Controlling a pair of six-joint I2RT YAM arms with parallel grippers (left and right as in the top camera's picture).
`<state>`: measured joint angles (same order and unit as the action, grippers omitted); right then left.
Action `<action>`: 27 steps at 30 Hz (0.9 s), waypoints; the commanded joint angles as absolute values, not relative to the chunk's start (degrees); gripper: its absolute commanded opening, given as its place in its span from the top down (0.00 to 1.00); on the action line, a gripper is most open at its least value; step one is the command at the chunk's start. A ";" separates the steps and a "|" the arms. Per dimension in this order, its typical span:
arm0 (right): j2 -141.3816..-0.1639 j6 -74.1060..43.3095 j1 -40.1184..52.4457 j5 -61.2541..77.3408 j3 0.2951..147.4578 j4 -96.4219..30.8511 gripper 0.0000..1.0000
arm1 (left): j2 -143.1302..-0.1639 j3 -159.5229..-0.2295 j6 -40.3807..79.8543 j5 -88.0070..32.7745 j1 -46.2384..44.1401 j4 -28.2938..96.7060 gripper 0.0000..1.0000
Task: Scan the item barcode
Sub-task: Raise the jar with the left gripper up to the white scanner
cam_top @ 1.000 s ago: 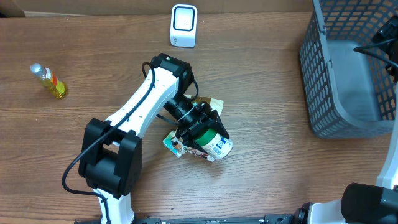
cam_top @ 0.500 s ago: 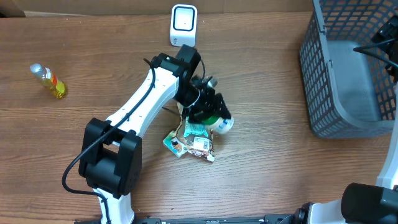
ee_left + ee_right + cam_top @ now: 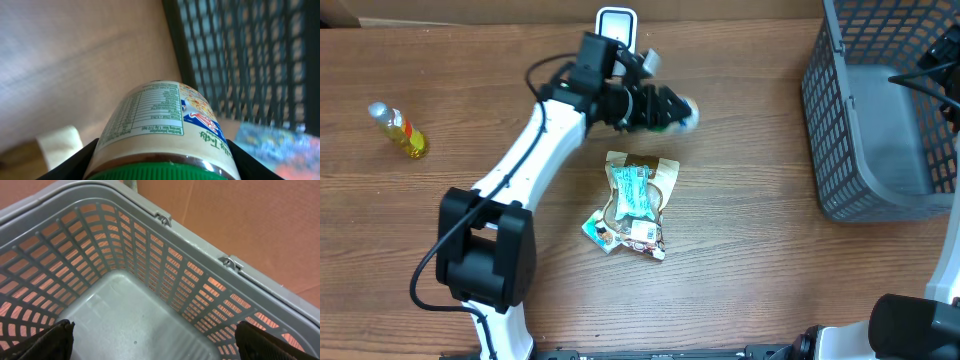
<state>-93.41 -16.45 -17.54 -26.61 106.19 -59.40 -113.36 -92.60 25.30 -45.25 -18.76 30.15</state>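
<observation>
A: Whereabouts of the jar (image 3: pixel 678 112)?
B: Lifted off the worktop (image 3: pixel 770 280), clamped in the left gripper (image 3: pixel 658 106), jaws roughly halfway apart around the green lid (image 3: pixel 160 175) end. Snug, judging by the wrist view.
A: And relative to the scanner (image 3: pixel 616 40)?
B: Just beside it, a little to the right and nearer the robot. Long axis lying roughly level, base pointing right toward the basket (image 3: pixel 880 120), so flank rather than end turned to the scanner.
A: And the barcode?
B: Hard to tell: showing the nutrition panel (image 3: pixel 145 112) and part of the brand label to the wrist camera, so possibly on a face turned away. Probably calls for a roll about that long axis to bring the code round to the scanner window.
A: Right gripper (image 3: pixel 155 347)?
B: Spread wide, holding nothing, hanging over the basket, well apart from the scanner. Left arm plainly the nearer one for the job.
</observation>
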 commanded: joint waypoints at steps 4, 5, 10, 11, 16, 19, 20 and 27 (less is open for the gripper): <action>-93.34 -16.21 -17.54 -27.40 106.48 -59.09 0.00 | -111.22 -104.31 27.46 -41.63 -14.96 28.58 0.96; -93.34 -16.21 -17.54 -27.40 106.48 -59.09 0.00 | -111.22 -105.78 27.42 -39.22 -14.68 28.40 0.96; -93.34 -16.23 -17.54 -27.40 106.48 -59.09 0.00 | -111.26 -108.27 23.07 -25.50 -15.00 24.62 0.96; -93.34 -16.21 -17.54 -27.40 106.48 -59.09 0.00 | -111.37 -108.25 21.65 -23.16 -15.25 23.88 0.96; -93.34 -16.21 -17.54 -27.40 106.48 -59.09 0.00 | -112.84 -108.12 13.54 -10.50 -16.62 18.92 0.96; -93.34 -16.21 -17.54 -27.40 106.48 -59.09 0.00 | -114.15 -108.12 9.67 -8.56 -17.23 14.39 0.96; -93.34 -16.21 -17.54 -27.40 106.48 -59.09 0.00 | -114.72 -108.12 8.51 -8.56 -17.37 13.02 0.96; -93.34 -16.21 -17.54 -27.40 106.48 -59.09 0.00 | -120.73 -108.12 3.53 -2.22 -17.69 3.27 0.96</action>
<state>-93.41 -16.45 -17.54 -26.59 106.19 -59.37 -117.43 -107.09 7.66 -7.62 -17.45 5.52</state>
